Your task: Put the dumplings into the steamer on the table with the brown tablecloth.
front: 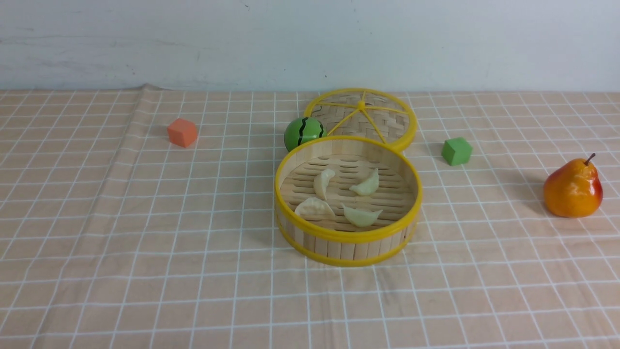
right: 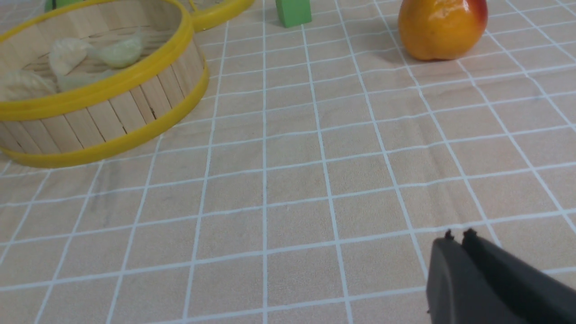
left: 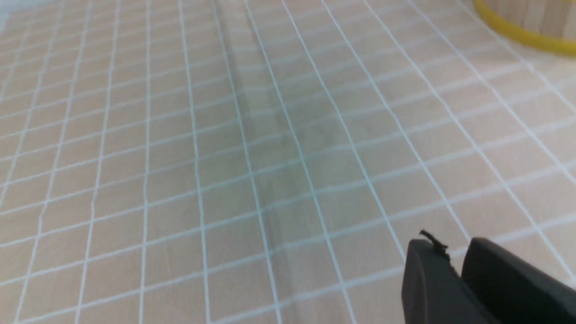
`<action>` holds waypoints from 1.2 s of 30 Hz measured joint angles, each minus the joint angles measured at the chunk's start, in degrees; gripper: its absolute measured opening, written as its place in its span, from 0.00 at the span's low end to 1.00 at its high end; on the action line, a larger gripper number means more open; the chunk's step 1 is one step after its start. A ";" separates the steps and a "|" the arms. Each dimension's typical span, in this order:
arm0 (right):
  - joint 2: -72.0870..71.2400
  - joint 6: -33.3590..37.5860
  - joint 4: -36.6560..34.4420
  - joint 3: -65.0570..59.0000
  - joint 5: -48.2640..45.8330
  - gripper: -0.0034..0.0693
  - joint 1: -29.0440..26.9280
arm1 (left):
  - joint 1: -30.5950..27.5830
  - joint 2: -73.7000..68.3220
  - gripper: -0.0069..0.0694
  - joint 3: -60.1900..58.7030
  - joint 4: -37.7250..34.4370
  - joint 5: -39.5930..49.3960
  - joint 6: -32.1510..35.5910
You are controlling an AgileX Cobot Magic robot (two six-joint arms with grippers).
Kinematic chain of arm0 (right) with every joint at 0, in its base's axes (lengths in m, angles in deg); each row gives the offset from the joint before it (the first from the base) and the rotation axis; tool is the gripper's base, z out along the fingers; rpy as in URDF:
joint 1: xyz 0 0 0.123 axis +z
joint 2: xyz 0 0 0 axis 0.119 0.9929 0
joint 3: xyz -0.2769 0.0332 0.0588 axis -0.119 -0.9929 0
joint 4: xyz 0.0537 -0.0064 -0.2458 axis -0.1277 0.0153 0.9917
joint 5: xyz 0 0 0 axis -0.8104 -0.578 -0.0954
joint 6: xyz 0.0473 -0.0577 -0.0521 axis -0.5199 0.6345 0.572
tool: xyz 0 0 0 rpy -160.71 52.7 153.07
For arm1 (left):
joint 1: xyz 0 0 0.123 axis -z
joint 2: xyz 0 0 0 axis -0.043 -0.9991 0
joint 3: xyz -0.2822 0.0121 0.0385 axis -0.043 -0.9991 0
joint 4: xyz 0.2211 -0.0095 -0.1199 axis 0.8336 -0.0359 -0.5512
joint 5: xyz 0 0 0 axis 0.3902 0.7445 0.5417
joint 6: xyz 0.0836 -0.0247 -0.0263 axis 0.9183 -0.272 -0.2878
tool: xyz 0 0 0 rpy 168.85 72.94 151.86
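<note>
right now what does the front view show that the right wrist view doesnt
Only the front view: the orange cube, the whole melon ball, the whole lid, all four dumplings counted clearly. Only the right wrist view: the right gripper, fingers together, empty, over bare cloth. Both: steamer with dumplings inside, green cube, pear.
</note>
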 joint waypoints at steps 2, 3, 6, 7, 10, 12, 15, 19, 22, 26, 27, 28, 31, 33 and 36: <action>0.00 0.00 0.00 0.00 0.00 0.09 0.00 | -2.40 0.00 0.20 -1.86 -1.60 -4.77 0.00; 0.00 0.00 0.00 0.00 0.00 0.09 0.00 | -3.79 0.00 0.18 -3.51 -2.75 -8.24 0.00; 0.00 0.00 0.00 0.00 0.00 0.10 0.00 | -5.79 0.00 0.09 -8.70 -5.88 -17.72 0.00; 0.00 0.00 0.00 0.00 0.00 0.10 0.00 | -5.98 0.00 0.07 -9.77 -6.79 -19.56 0.00; 0.00 0.00 0.00 0.00 0.00 0.11 0.00 | -5.98 0.00 0.07 -10.13 -7.55 -19.63 0.00; 0.00 0.00 0.00 0.00 0.00 0.11 0.00 | -5.98 0.00 0.07 -10.31 -8.07 -18.10 0.00; 0.00 0.00 0.00 0.00 0.00 0.12 0.00 | -5.98 0.00 0.07 -10.31 -9.76 -12.80 -0.19; 0.00 0.00 0.00 0.00 0.00 0.13 0.00 | -5.98 0.00 0.07 -10.42 -11.77 -9.30 -1.02; 0.00 0.00 0.00 0.00 0.00 0.13 0.00 | -5.98 0.00 0.07 -10.42 -11.96 -9.24 -1.15; 0.00 0.00 0.00 0.00 0.00 0.15 0.00 | -5.98 0.00 0.07 -10.42 -12.01 -9.24 -1.21; 0.00 0.00 0.00 0.00 0.00 0.15 0.00 | -5.98 0.00 0.07 -10.42 -12.01 -9.24 -1.21; 0.00 0.00 0.00 0.00 0.00 0.15 0.00 | -5.98 0.00 0.07 -10.42 -12.01 -9.24 -1.21; 0.00 0.00 0.00 0.00 0.00 0.15 0.00 | -5.98 0.00 0.07 -10.42 -12.01 -9.24 -1.21; 0.00 0.00 0.00 0.00 0.00 0.16 0.00 | -5.98 0.00 0.07 -10.42 -12.01 -9.23 -1.21; 0.00 0.00 0.00 0.00 0.00 0.16 0.00 | -5.98 0.00 0.07 -10.42 -12.01 -9.23 -1.21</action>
